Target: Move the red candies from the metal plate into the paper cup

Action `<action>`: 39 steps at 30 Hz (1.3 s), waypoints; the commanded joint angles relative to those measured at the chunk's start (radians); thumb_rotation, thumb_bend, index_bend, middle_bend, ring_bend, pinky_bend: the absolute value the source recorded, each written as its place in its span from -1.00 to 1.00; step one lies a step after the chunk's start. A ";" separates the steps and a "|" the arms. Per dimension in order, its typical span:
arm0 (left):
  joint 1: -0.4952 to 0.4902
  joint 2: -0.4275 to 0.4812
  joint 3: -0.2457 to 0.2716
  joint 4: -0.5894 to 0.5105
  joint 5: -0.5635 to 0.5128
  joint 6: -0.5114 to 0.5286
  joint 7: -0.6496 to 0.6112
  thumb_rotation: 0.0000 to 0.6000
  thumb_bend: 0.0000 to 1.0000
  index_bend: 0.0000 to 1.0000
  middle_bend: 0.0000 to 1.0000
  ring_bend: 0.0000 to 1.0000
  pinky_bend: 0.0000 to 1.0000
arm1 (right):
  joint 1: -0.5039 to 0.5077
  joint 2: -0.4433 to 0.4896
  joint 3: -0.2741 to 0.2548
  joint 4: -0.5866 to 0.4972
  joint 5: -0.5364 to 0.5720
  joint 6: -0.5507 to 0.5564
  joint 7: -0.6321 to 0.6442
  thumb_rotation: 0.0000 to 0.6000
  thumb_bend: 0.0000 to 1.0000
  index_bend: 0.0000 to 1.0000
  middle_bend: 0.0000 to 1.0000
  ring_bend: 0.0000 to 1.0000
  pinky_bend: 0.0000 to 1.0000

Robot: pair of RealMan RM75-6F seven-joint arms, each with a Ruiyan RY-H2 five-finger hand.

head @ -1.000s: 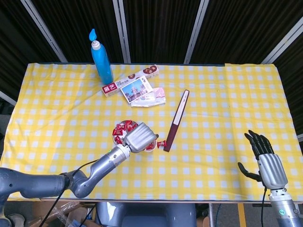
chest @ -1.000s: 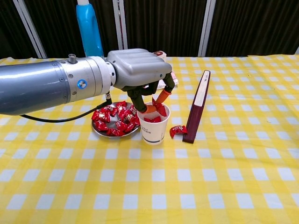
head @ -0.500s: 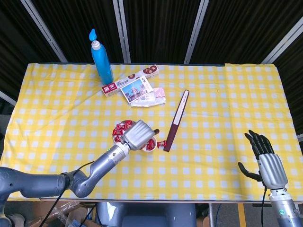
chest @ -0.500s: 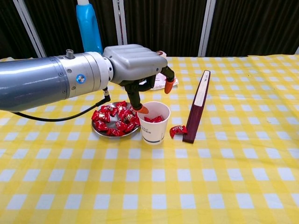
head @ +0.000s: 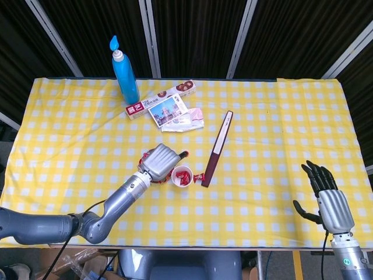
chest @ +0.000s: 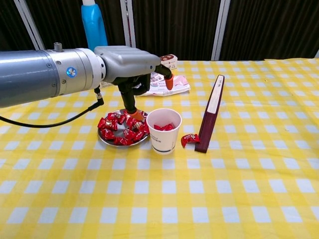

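Note:
A white paper cup (chest: pixel 164 130) (head: pixel 182 175) stands near the table's front middle with red candies inside. To its left, touching it, a metal plate (chest: pixel 105 140) holds several red candies (chest: pixel 122 128). My left hand (chest: pixel 132 69) (head: pixel 160 161) hovers over the plate with its fingers apart and nothing in them. One orange-tipped finger (chest: pixel 137 115) points down just above the candies. In the head view the hand covers most of the plate. One loose red candy (chest: pixel 189 139) (head: pixel 199 177) lies on the cloth right of the cup. My right hand (head: pixel 326 195) is open at the front right edge, far from everything.
A long dark red folded fan lies just right of the loose candy. At the back left are a blue bottle (head: pixel 125 71), a biscuit box (head: pixel 160 100) and a postcard on a packet (head: pixel 175 114).
My left hand has moved left from above the cup to above the plate, and its fingers have spread. The cup and the right hand have not moved.

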 commanded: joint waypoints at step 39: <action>-0.132 0.016 0.115 -0.098 -0.184 -0.016 0.039 1.00 -0.46 -0.30 0.71 0.69 0.89 | 0.000 -0.003 0.002 0.001 0.002 -0.001 -0.004 1.00 -0.22 -1.00 -1.00 -1.00 -1.00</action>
